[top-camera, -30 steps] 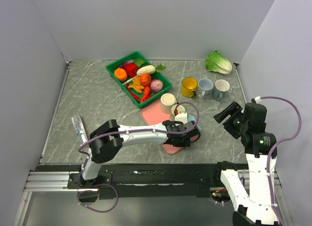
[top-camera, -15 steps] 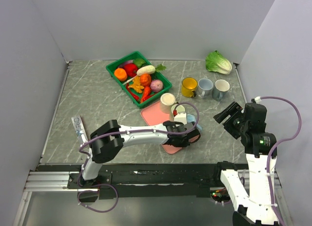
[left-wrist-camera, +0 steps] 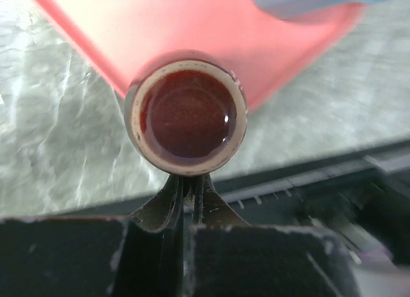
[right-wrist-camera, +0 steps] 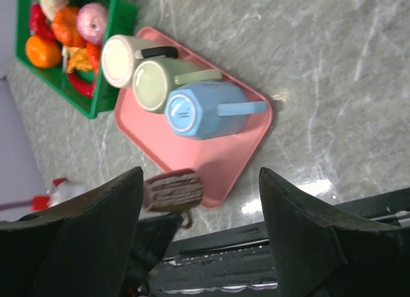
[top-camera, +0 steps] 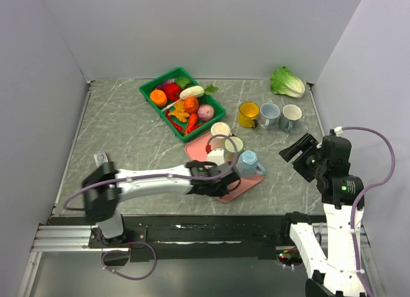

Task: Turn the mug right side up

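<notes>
A brown ribbed mug (left-wrist-camera: pixel 186 118) with a cream rim hangs on its side over the near corner of the pink tray (top-camera: pixel 200 151). Its glossy dark-red hollow faces the left wrist camera. My left gripper (left-wrist-camera: pixel 189 185) is shut on its handle. From the right wrist view the mug (right-wrist-camera: pixel 173 189) shows in profile, the handle below it. In the top view my left gripper (top-camera: pixel 216 174) covers most of it. My right gripper (right-wrist-camera: pixel 200 172) hovers open and holds nothing, off to the right (top-camera: pixel 300 150) of the tray.
On the tray stand a cream mug (top-camera: pixel 220 129), a pale green mug (top-camera: pixel 233 144) and a blue mug (top-camera: pixel 248 162). Behind are a green basket (top-camera: pixel 148 92) of vegetables, three upright mugs (top-camera: pixel 270 114) and a lettuce (top-camera: pixel 286 82). A small white object (top-camera: pixel 100 159) lies left.
My left gripper has shut on the brown mug's handle and moved left and slightly up, uncovering the blue mug. The right arm has stayed still.
</notes>
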Controlling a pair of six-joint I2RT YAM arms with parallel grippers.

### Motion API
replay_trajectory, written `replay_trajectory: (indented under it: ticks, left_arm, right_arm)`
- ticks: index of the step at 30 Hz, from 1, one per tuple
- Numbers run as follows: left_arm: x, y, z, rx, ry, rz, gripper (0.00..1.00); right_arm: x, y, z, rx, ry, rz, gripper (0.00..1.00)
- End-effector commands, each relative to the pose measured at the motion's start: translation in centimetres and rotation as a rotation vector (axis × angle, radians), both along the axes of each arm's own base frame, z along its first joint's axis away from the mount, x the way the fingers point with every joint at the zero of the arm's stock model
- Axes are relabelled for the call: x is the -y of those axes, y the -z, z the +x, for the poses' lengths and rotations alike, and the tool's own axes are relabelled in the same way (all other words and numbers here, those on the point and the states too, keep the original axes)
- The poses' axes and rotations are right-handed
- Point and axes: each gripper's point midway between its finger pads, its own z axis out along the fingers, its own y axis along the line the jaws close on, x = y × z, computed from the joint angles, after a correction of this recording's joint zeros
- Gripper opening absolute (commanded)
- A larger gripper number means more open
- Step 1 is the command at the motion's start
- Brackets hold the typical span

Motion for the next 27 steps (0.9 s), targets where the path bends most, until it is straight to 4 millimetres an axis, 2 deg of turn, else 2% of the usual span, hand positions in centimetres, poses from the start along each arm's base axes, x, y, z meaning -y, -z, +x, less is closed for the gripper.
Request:
replay_trajectory:
  ticks: [1,2,3,4,5,6,8,10,11,13,14,15,16,17,18,19,21,22,25,27]
  left_arm:
    - [0.0,-9.2,1.0,0.081,0.006,-0.278,0.01]
    - [-0.1,-10.2,1.3,0.084,0.007,-0.324,0.01]
    - [-0.2,-10.0,0.8,0.054,0.051,-0.358,0.01]
    - [-0.6,-12.2,2.2,0.085,0.042,-0.444,0.01]
    - [-0.1,-13.9,3.0,0.115,0.046,-0.529,0.01]
    - [-0.2,-14.2,3.4,0.123,0.066,-0.563,0.01]
    - [-0.4,-17.3,5.0,0.154,0.095,-0.694,0.01]
    - [-1.0,-19.4,5.8,0.167,0.13,-0.779,0.01]
    - [-0.8,-21.3,6.2,0.203,0.149,-0.849,0.01]
    - [-1.4,-23.8,6.9,0.237,0.156,-0.938,0.01]
    - [-1.4,-24.9,6.6,0.235,0.189,-0.983,0.01]
    - [-1.3,-27.1,6.6,0.267,0.215,-1.06,0.01]
    - [-1.4,-28.1,6.7,0.282,0.225,-1.092,0.01]
    - [-1.4,-29.0,6.4,0.281,0.248,-1.125,0.01]
    - [-1.4,-31.1,6.2,0.325,0.276,-1.178,0.01]
    - [-1.2,-31.7,6.3,0.337,0.288,-1.193,0.01]
    - [-1.2,-34.2,5.9,0.385,0.334,-1.246,0.01]
    - [-1.1,-34.6,5.9,0.395,0.344,-1.258,0.01]
    - [-1.0,-36.3,5.9,0.435,0.372,-1.298,0.01]
    - [-0.9,-37.3,5.6,0.454,0.4,-1.321,0.01]
  right_arm:
    - [-2.3,-1.7,0.7,0.098,-0.134,0.056,0.81]
    - [-2.9,-2.4,1.3,0.153,-0.188,0.058,0.82]
    - [-3.8,-2.8,1.3,0.184,-0.25,0.069,0.82]
    - [-4.5,-3.3,1.3,0.212,-0.289,0.09,0.83]
    - [-5.7,-3.9,1.4,0.249,-0.359,0.129,0.84]
    - [-6.2,-4.4,1.5,0.275,-0.39,0.147,0.85]
    - [-7.8,-4.9,1.2,0.302,-0.48,0.219,0.85]
    - [-8.9,-6.5,1.5,0.381,-0.537,0.27,0.86]
    - [-9.8,-6.6,1.2,0.396,-0.601,0.317,0.86]
    - [-10.9,-8.6,1.2,0.486,-0.683,0.367,0.86]
    - [-11.5,-8.7,1.1,0.504,-0.729,0.392,0.86]
    - [-12.5,-10.5,0.3,0.576,-0.826,0.423,0.86]
    - [-13.0,-10.9,-0.1,0.586,-0.865,0.447,0.86]
    - [-13.3,-11.0,0.0,0.587,-0.886,0.465,0.86]
    - [-13.6,-11.5,0.0,0.592,-0.899,0.483,0.86]
    - [-13.8,-11.8,0.1,0.597,-0.905,0.483,0.86]
    - [-14.5,-12.2,0.6,0.593,-0.932,0.479,0.86]
    - [-15.0,-12.8,0.3,0.583,-0.952,0.482,0.86]
    - [-15.8,-12.8,1.2,0.564,-0.963,0.466,0.85]
    - [-16.6,-14.0,1.0,0.599,-0.995,0.47,0.84]
